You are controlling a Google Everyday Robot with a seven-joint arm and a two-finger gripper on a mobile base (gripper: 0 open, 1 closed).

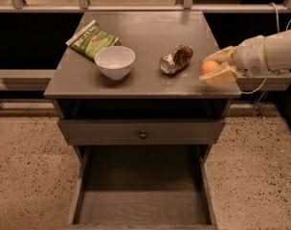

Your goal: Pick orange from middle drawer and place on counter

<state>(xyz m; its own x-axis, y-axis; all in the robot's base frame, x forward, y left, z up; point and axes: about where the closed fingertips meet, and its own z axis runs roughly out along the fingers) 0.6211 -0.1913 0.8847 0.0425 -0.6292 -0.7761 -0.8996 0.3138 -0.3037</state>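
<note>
Gripper clasping smooth round orange, above flat grey wooden counter edge

White rounded arm, cream-yellow tool at the counter right edge

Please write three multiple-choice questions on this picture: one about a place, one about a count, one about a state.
1. Where is the orange? A on the floor; B in the gripper, at the counter's right edge; C under the cabinet.
2. Besides the orange, how many things are on the counter? A one; B three; C five.
3. The middle drawer is: A open, bare; B shut; C open, full.
B: the gripper grips it there. B: chip bag, white bowl, crushed can. A: pulled out, nothing inside.
</note>
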